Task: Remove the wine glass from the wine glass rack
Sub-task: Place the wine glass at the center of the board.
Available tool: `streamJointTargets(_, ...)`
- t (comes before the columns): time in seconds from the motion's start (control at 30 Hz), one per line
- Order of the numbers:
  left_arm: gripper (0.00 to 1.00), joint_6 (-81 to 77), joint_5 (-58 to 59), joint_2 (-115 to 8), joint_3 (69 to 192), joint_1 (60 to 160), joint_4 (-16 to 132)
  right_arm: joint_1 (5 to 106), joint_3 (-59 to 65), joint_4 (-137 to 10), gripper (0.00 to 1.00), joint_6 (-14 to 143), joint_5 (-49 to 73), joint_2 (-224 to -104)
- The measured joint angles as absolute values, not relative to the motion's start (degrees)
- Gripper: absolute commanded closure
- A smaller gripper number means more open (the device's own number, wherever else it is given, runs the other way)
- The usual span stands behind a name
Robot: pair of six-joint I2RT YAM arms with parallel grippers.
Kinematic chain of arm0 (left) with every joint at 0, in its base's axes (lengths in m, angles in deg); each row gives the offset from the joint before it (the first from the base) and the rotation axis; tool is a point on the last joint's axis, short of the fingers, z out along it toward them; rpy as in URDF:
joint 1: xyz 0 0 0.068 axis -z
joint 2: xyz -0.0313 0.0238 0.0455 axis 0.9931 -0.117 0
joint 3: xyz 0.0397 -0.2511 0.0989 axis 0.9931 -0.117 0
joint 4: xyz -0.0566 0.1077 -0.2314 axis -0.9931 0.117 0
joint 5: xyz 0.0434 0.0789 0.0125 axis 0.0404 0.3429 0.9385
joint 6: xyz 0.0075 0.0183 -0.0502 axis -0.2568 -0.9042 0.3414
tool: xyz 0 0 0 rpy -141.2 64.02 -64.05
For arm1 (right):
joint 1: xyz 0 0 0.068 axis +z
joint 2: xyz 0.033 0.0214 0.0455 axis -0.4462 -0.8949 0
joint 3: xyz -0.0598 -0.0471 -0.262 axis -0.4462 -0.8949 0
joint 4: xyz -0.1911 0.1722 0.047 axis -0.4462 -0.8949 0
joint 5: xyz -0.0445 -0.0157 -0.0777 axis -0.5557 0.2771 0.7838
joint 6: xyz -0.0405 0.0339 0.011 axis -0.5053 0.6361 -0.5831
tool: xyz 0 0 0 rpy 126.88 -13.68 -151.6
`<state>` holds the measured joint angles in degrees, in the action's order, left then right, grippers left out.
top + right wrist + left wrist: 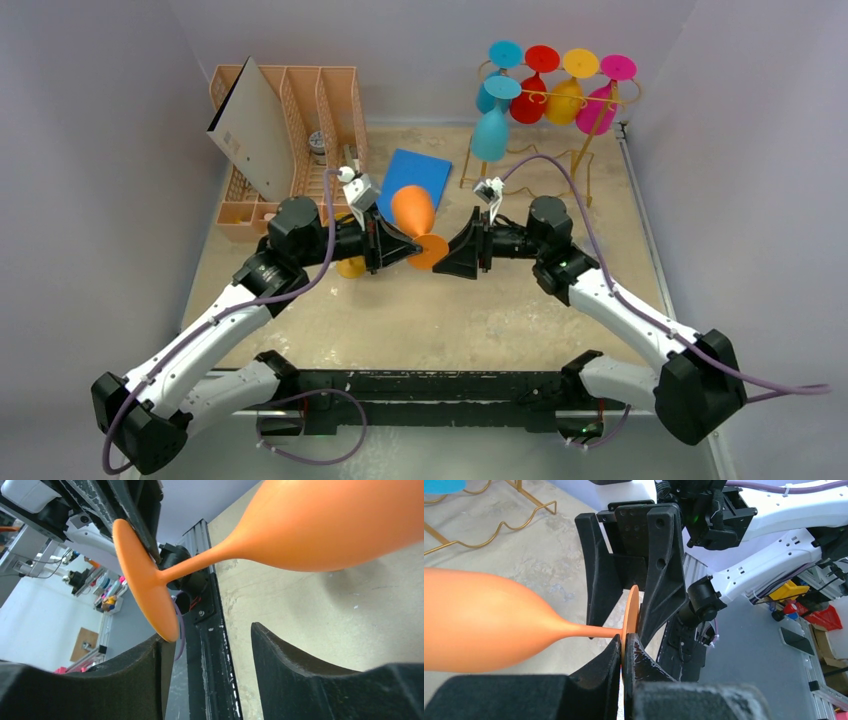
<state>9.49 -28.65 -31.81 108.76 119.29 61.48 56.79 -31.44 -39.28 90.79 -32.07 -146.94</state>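
An orange wine glass (412, 207) lies sideways in the air over the middle of the table, its bowl (484, 620) pointing toward the back. My left gripper (625, 640) is shut on the rim of its round foot (142, 580). My right gripper (207, 632) faces it from the right and is open. The foot's edge sits at one fingertip and the stem is outside the gap. The gold wire wine glass rack (583, 160) stands at the back right with several coloured glasses hanging upside down. Its wavy lower bar (499, 530) shows in the left wrist view.
A peach slotted file organizer (300, 110) with a leaning board (250, 130) stands at the back left. A blue flat sheet (415, 175) lies behind the orange glass. A yellow object (350, 267) sits under my left wrist. A blue glass (490, 130) hangs at the rack's front.
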Motion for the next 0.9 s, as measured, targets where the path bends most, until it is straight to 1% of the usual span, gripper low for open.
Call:
streamJointTargets(0.13, 1.00, 9.7, -28.5, -32.9, 107.8, 119.2, 59.5, 57.3, -31.7, -35.7, 0.50, 91.3, -32.4, -148.2)
streamJointTargets(0.2, 1.00, 9.9, -28.5, -33.0, 107.4, 119.3, 58.7, 57.3, -32.1, -33.1, 0.57, 91.4, -32.1, -147.9)
streamJointTargets(0.27, 1.00, 10.2, -28.5, -33.0, 107.1, 119.3, 57.9, 57.4, -32.4, -30.8, 0.61, 92.1, -31.8, -147.7)
streamJointTargets(0.33, 1.00, 10.5, -28.5, -33.0, 107.0, 119.3, 57.4, 57.4, -32.7, -28.4, 0.62, 93.3, -31.9, -147.8)
streamJointTargets(0.4, 1.00, 10.7, -28.5, -33.0, 107.0, 119.3, 56.9, 57.6, -32.8, -26.4, 0.58, 94.6, -31.9, -148.0)
streamJointTargets(0.47, 1.00, 10.8, -28.5, -33.0, 107.0, 119.3, 56.5, 57.7, -32.8, -24.9, 0.59, 95.6, -31.8, -148.3)
streamJointTargets(0.6, 1.00, 11.1, -28.5, -33.0, 107.0, 119.3, 56.3, 58.0, -33.8, -22.2, 0.68, 96.8, -31.9, -148.6)
streamJointTargets(0.73, 1.00, 11.1, -28.5, -33.0, 106.7, 119.3, 56.3, 58.2, -34.2, -21.3, 0.71, 97.7, -32.1, -148.8)
streamJointTargets(0.77, 1.00, 11.2, -28.5, -33.0, 106.6, 119.3, 56.3, 58.3, -34.2, -21.0, 0.74, 97.9, -32.1, -148.9)
streamJointTargets(0.83, 1.00, 11.2, -28.5, -32.9, 106.3, 119.3, 56.3, 58.4, -34.2, -20.5, 0.86, 98.3, -32.5, -149.4)
streamJointTargets(0.9, 1.00, 11.2, -28.3, -32.9, 106.2, 119.3, 56.4, 58.4, -34.2, -19.7, 0.92, 98.9, -33.4, -150.0)
